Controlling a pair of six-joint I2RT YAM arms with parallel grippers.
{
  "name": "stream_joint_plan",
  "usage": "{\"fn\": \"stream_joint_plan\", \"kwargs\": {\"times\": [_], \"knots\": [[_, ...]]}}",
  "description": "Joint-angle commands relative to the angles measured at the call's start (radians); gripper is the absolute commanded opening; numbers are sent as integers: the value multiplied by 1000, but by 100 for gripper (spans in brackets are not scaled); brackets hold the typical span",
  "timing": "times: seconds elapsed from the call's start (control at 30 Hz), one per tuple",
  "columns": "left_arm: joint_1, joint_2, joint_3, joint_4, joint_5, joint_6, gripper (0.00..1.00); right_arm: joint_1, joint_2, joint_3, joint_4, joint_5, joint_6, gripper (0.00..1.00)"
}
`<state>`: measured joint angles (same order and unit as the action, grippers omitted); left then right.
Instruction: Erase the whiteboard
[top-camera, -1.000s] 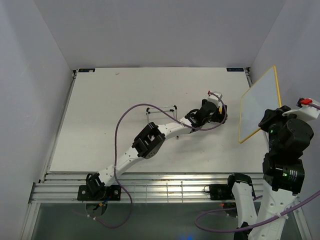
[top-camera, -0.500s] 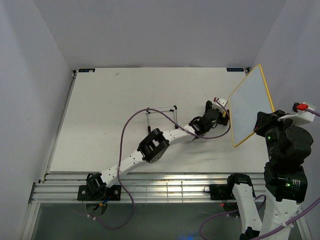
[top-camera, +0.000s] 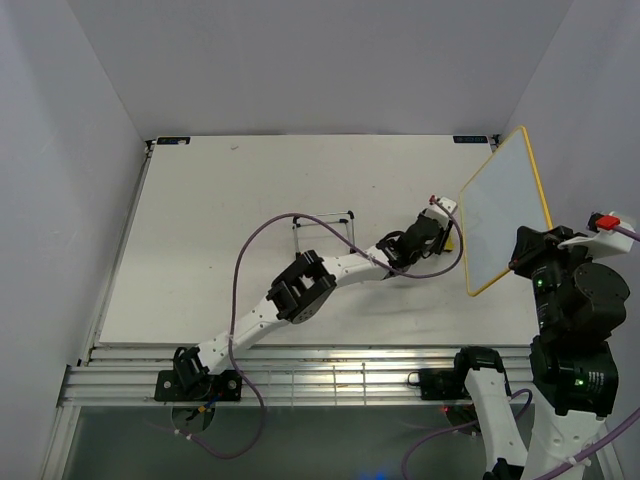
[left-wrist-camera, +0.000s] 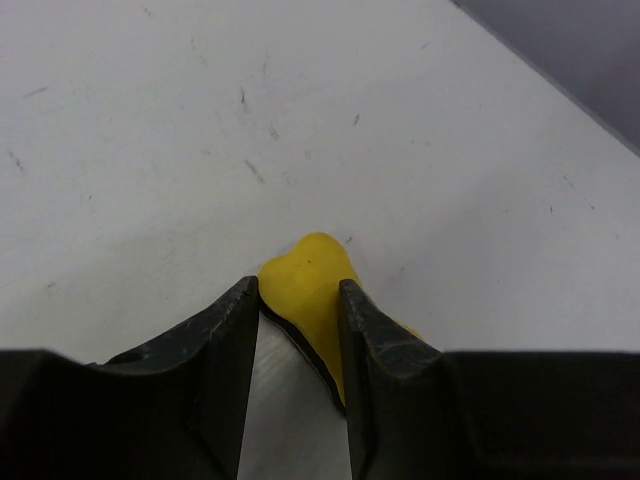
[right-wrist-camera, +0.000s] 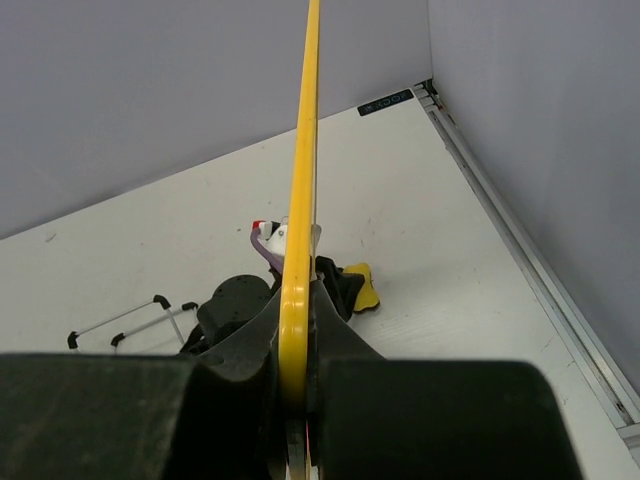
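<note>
The whiteboard (top-camera: 500, 210), yellow-framed, is held up off the table at the right, tilted, its visible face plain. My right gripper (top-camera: 520, 262) is shut on its lower edge. In the right wrist view the whiteboard (right-wrist-camera: 305, 150) shows edge-on, rising from between the fingers of the right gripper (right-wrist-camera: 298, 340). My left gripper (top-camera: 445, 236) lies low on the table just left of the board. In the left wrist view the left gripper (left-wrist-camera: 300, 290) is closing on a small yellow sponge eraser (left-wrist-camera: 310, 268), which lies between both fingers. The eraser (right-wrist-camera: 362, 284) rests on the table.
A thin silver wire stand (top-camera: 322, 222) stands on the table behind the left forearm, and the stand (right-wrist-camera: 130, 320) also shows at the left of the right wrist view. The table's right edge rail (right-wrist-camera: 530, 270) and the grey side wall run close by the board.
The left arm stayed almost in place and its jaws began closing on the yellow eraser. The right arm brought the board slightly left and up.
</note>
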<state>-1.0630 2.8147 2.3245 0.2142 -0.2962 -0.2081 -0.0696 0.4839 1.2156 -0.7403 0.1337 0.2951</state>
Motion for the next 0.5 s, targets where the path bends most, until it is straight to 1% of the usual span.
{"fn": "stream_joint_plan", "kwargs": {"times": [0.0,0.03,0.07,0.13,0.2,0.23,0.3,0.33,0.37,0.4,0.43,0.47], "knots": [[26,-148,-163,-205,90,-53,45,8,-21,67,133,14,-2,8],[28,-170,-180,-273,101,-50,45,8,-22,70,131,9,-1,8],[29,-193,-201,-295,120,-44,43,8,-19,71,133,6,-1,8],[29,-276,-299,-338,140,-30,43,8,-19,81,131,-5,3,8],[34,-331,-365,-367,166,-37,43,8,-15,91,130,-5,4,8],[34,-395,-446,-377,183,-36,45,8,-15,94,130,-5,4,8],[34,-466,-535,-371,206,-28,45,8,-4,104,122,-20,1,8],[35,-528,-610,-362,212,-19,45,8,2,114,116,-25,-8,8],[37,-555,-635,-360,215,-13,46,8,18,119,110,-31,-13,8],[37,-576,-652,-361,219,-5,51,8,24,121,105,-42,-16,8],[37,-612,-672,-363,218,-1,54,8,28,116,101,-48,-23,8],[37,-626,-675,-361,220,3,55,8,41,113,101,-54,-27,8]]}}
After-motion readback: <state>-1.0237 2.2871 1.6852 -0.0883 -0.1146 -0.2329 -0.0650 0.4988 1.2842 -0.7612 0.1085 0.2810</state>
